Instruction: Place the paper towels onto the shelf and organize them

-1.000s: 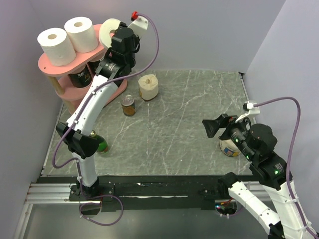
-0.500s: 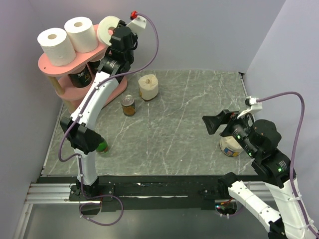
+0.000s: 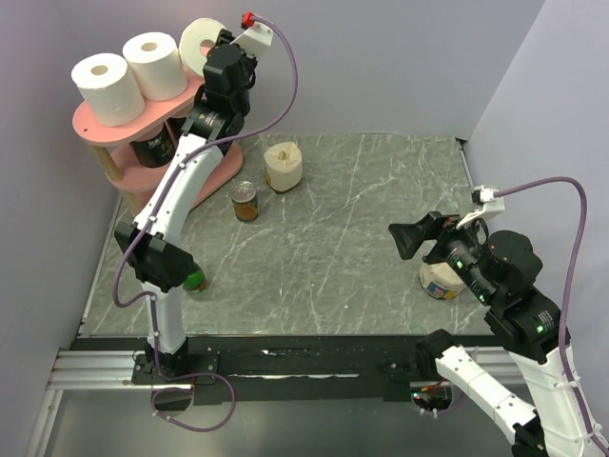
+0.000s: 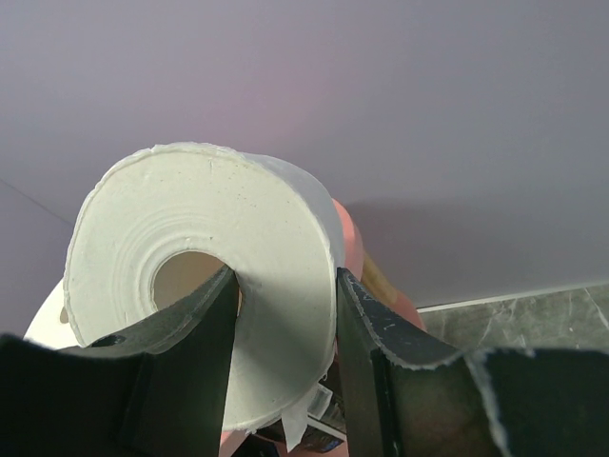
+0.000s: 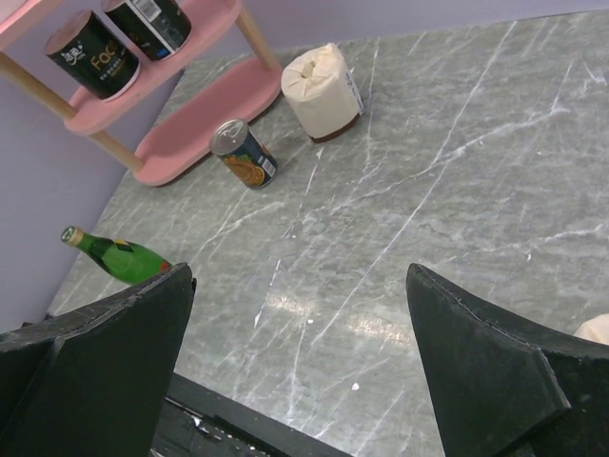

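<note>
The pink shelf [image 3: 90,130] stands at the far left with two paper towel rolls [image 3: 100,88] [image 3: 155,65] upright on its top tier. My left gripper [image 3: 217,49] is shut on a third roll [image 3: 200,43], held on edge above the right end of the top tier. In the left wrist view one finger [image 4: 181,362] sits in the roll's [image 4: 257,219] core and the other [image 4: 381,343] presses its outside. A fourth roll [image 3: 284,165] stands on the table, and a fifth [image 3: 440,281] sits under my right arm. My right gripper [image 3: 404,238] is open and empty over the table [image 5: 297,276].
Dark cans [image 3: 152,148] stand on the shelf's middle tier [image 5: 190,48]. A tin can [image 3: 245,201] stands near the shelf's base, beside the fourth roll [image 5: 324,90]. A green bottle [image 3: 195,281] stands near the left arm's elbow. Walls close in at left, back and right.
My left gripper has lifted the held roll higher and a little further back-left over the shelf's top tier. The right arm has shifted slightly, still open.
</note>
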Action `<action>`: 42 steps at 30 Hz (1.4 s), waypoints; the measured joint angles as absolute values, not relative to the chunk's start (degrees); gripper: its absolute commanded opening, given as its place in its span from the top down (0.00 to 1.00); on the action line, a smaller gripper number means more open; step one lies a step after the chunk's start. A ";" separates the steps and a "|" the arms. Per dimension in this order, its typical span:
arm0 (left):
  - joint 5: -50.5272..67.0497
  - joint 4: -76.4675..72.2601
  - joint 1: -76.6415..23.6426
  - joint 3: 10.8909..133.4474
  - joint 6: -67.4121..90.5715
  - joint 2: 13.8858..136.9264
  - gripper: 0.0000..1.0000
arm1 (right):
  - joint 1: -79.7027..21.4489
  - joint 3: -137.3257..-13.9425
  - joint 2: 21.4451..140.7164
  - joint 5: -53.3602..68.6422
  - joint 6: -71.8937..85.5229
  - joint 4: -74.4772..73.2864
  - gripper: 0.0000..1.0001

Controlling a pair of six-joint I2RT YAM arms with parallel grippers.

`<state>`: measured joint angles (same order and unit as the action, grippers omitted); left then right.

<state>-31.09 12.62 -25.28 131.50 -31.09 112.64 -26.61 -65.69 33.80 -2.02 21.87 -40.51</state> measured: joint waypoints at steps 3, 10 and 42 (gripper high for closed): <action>-30.92 11.57 -24.86 132.25 -31.51 113.75 0.59 | -26.61 -65.87 33.74 -2.04 21.87 -41.32 0.00; -30.55 10.02 -23.75 132.42 -32.47 116.62 0.57 | -26.61 -66.52 33.61 -2.09 22.02 -41.71 0.00; -30.20 2.00 -21.93 134.39 -34.50 118.80 0.31 | -26.59 -66.81 33.50 -1.50 22.92 -42.04 0.00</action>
